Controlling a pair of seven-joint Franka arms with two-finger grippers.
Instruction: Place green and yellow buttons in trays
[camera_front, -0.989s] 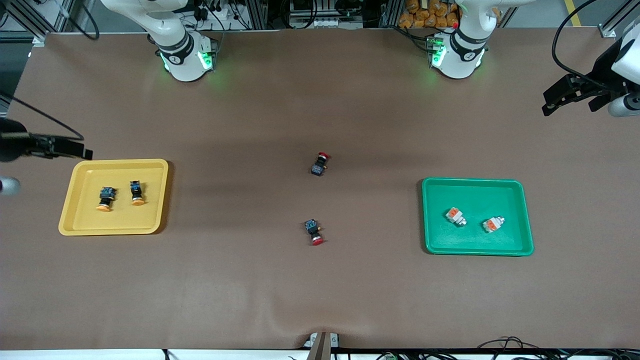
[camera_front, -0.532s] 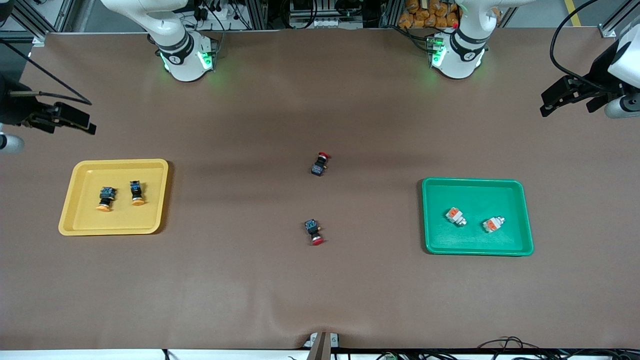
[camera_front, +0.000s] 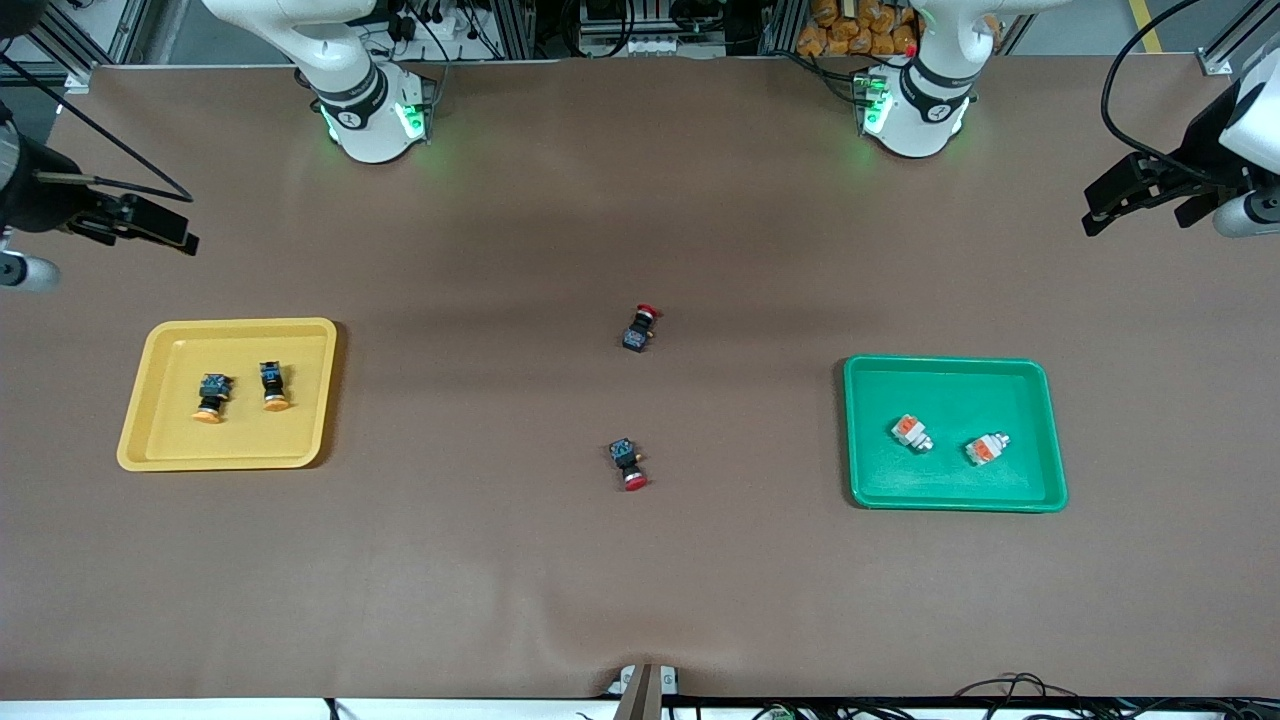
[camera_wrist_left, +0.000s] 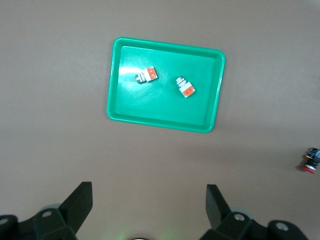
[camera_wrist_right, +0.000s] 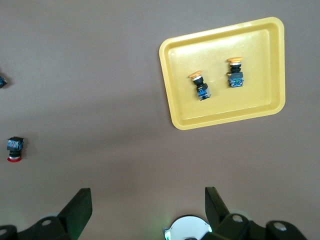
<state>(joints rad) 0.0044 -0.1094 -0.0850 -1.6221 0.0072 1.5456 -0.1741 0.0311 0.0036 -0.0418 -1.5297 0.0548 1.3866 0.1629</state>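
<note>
Since earlier, right gripper (camera_front: 165, 232) moved open-fingered above brown table (camera_front: 640, 560); left gripper (camera_front: 1115, 205), spread, waits.

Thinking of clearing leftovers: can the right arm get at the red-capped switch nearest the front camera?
Probably yes: the red-capped switch lies alone on bare table, and the right gripper is open, raised and holding nothing.

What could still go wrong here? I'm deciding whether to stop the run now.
Little, by the look of it. Both yellow buttons lie in the yellow tray and both green buttons in the green tray. The main risk is a needless extra pick: two red buttons lie mid-table between the trays. The left gripper and right gripper are open and raised near the table's ends.
</note>
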